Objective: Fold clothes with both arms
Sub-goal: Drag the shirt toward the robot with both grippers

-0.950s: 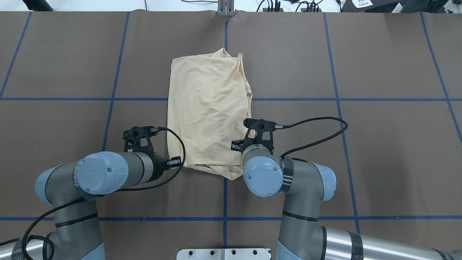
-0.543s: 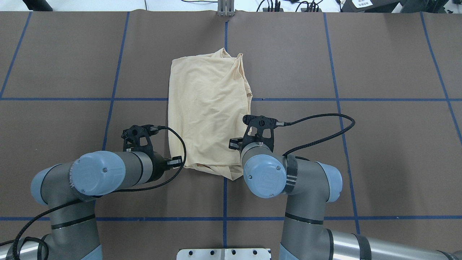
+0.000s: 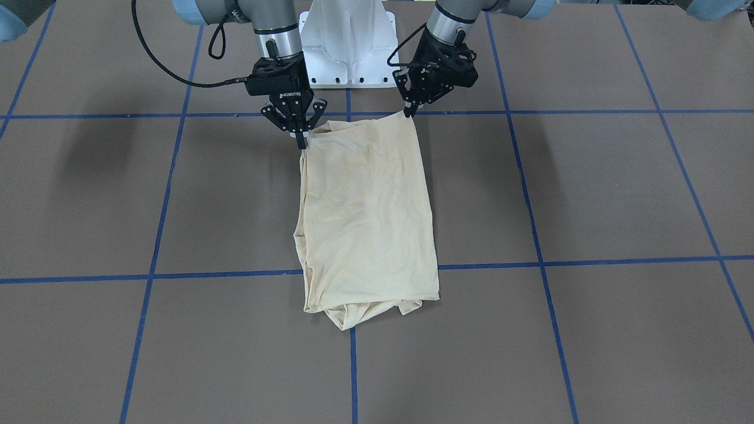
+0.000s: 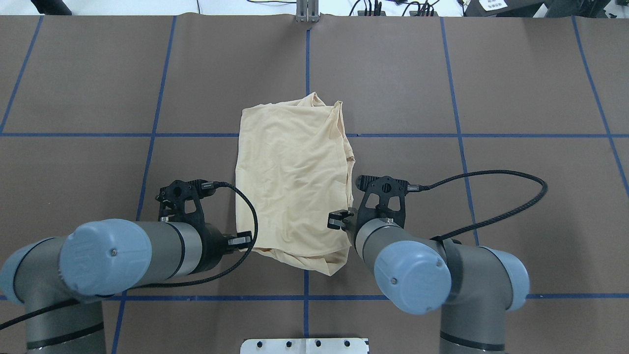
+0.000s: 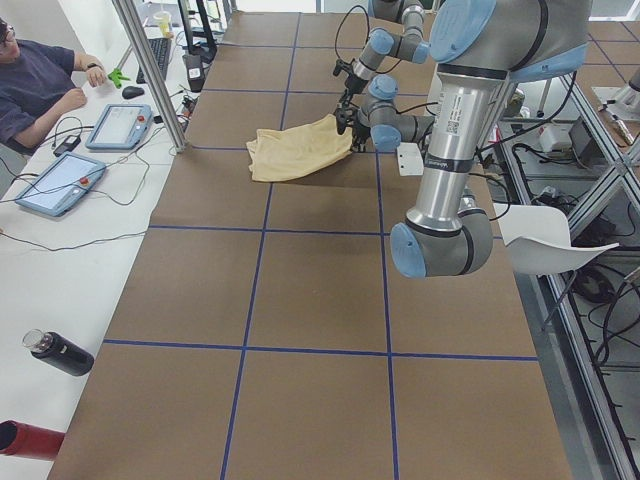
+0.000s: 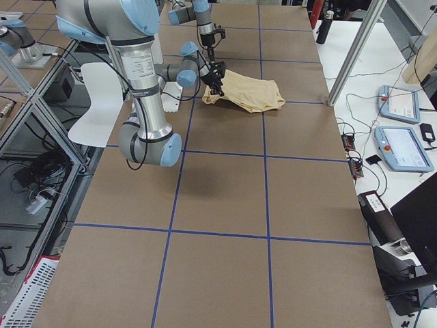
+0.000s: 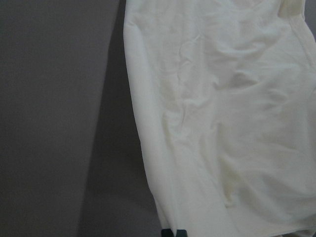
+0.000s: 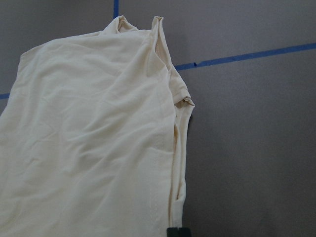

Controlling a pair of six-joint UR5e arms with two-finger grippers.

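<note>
Pinching T-shirt point(image 3: 365, 212) corners: left claw point(image 3: 408, 112), right claw point(image 3: 302, 141) | cream, folded lengthwise, wrinkled

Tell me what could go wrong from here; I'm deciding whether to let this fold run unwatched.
1. The left gripper pinches only the very tip of a corner of the shirt; it may slip out when lifted.
2. The right gripper holds its corner farther forward, so the edge between them slants and the fold may come out skewed.
3. The shirt's end away from the robot is bunched and uneven; dragging could rumple it more.
</note>
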